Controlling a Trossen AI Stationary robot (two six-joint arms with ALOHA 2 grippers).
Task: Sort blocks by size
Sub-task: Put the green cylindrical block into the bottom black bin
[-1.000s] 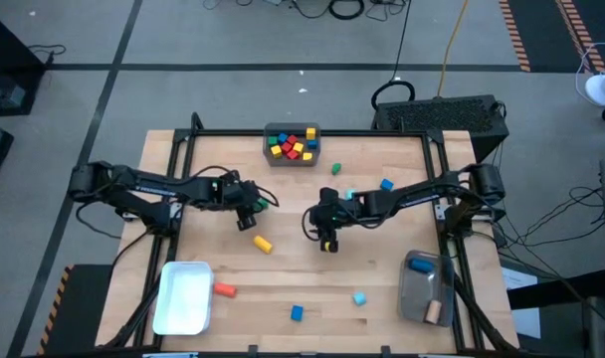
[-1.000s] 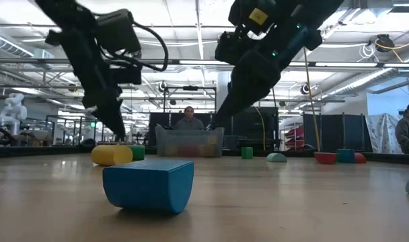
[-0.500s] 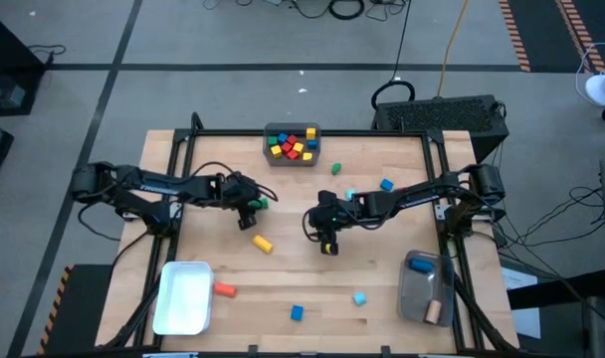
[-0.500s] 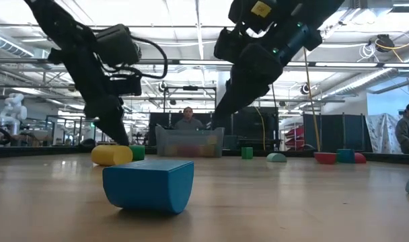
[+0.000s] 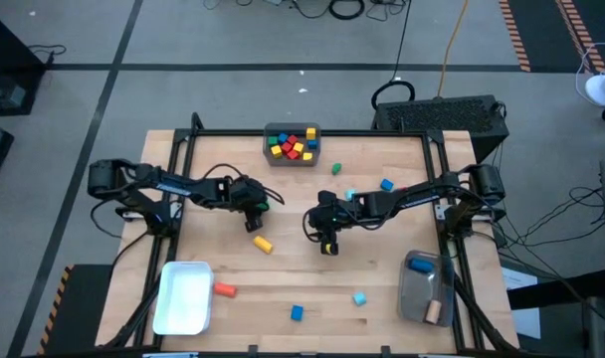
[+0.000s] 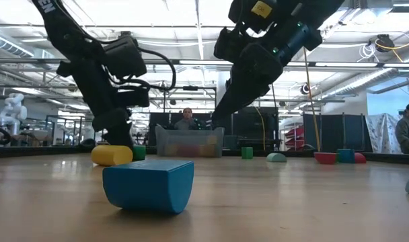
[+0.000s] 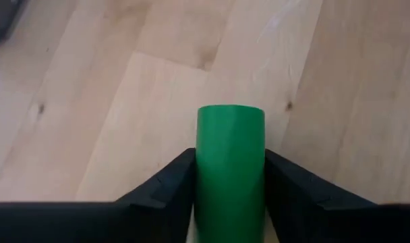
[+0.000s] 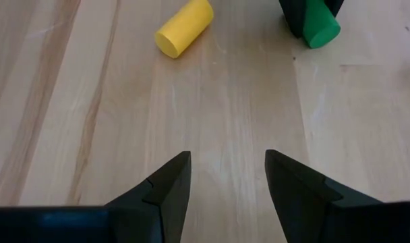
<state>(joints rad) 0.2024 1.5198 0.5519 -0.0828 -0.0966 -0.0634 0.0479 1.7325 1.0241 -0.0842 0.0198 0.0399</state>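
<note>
Left end effector (image 7: 229, 185) is clamped on a green plastic cylinder block (image 7: 230, 162), left of centre on the wooden bench (image 5: 382, 288). Right end effector (image 8: 225, 179) stands apart, empty, over bench centre.

White bin (image 5: 183, 296), grey bin (image 5: 424, 289), wooden table (image 5: 312, 268)

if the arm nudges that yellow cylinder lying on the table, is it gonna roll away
Probably. The yellow cylinder lies on its side on the bare wooden table, so a sideways nudge would likely roll it. Pushed end-on, it should slide. It looks solid, so likely stiff.
</note>
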